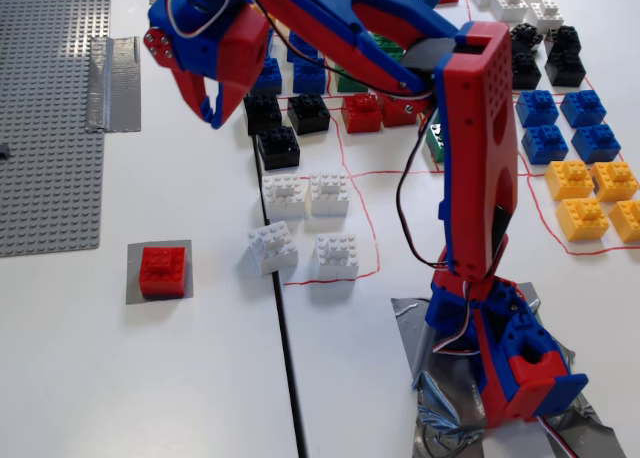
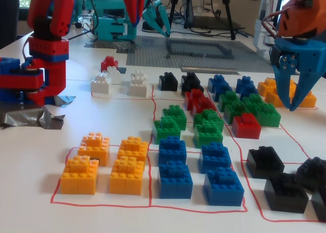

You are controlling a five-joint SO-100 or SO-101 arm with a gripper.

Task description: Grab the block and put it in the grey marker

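In a fixed view the arm (image 1: pixel 470 158) bends toward the upper left, its gripper (image 1: pixel 205 103) open and empty. The block (image 1: pixel 162 271) sits on the grey marker (image 1: pixel 135 288), lower left.

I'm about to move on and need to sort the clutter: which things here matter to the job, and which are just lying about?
Job:
- small red studded plastic brick, sitting on the flat dark-grey square tape patch
- hand, empty, above the table

Lying about:
- white bricks
- black bricks
- yellow bricks
- big grey studded baseplate
- wrinkled silver tape strip
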